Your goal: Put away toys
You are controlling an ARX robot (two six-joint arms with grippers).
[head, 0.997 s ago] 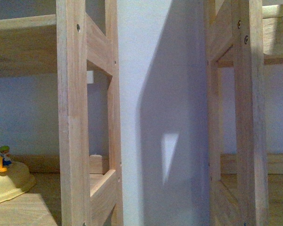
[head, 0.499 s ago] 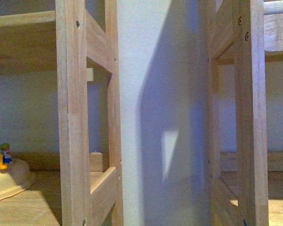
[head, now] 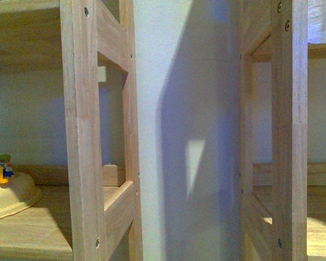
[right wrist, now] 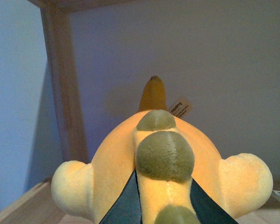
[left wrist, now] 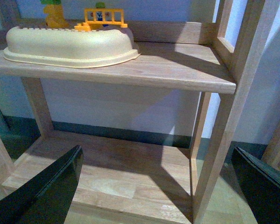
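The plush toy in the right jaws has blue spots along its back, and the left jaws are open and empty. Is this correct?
Not quite: the right wrist view shows the spots on the orange-yellow plush toy are olive green, not blue. The rest holds: the right gripper is shut on it, and the left gripper is open and empty.

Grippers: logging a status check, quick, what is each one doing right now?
Left gripper: open, fingers spread wide, holding nothing.
Right gripper: shut on the orange-yellow plush toy.
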